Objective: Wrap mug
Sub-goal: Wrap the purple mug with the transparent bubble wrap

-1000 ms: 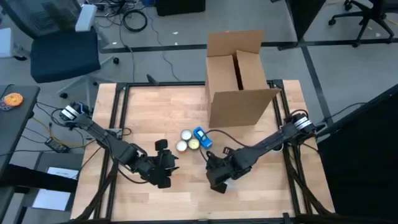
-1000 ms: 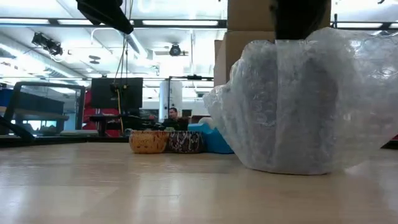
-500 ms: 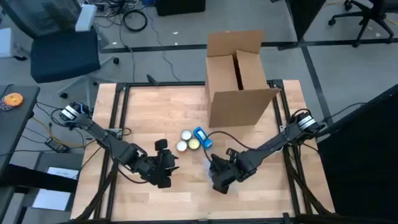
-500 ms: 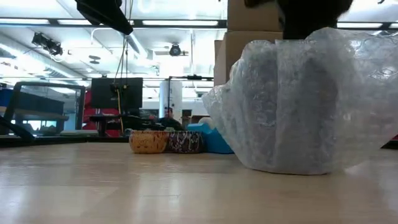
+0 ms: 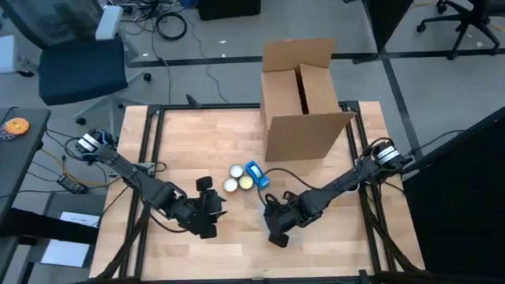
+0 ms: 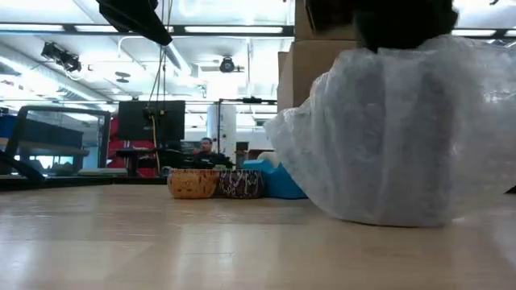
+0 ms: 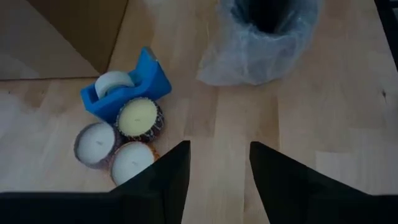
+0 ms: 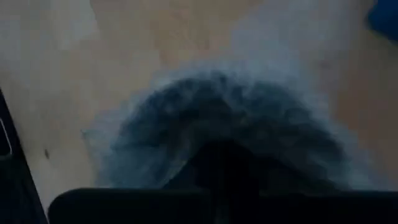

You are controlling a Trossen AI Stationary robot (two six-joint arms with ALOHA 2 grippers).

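Two arms, dark throughout: slim black links, thicker blocks at the joints. Left arm [image 5: 134, 177] and right arm [image 5: 339, 183] each carry a pale round fitting with a silver ring at the base end. Black cable trails along the right arm. Left gripper [image 7: 217, 177]: two broad, matte black fingers [image 7: 283, 180], flat-faced, unmarked.

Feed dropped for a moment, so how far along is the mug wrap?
Done: bubble wrap already surrounds a dark shape, presumably the mug. In hand: the right hand is down on the bundle's open top. Left: closing it; the tape dispenser lies untouched, the left hand waits open.
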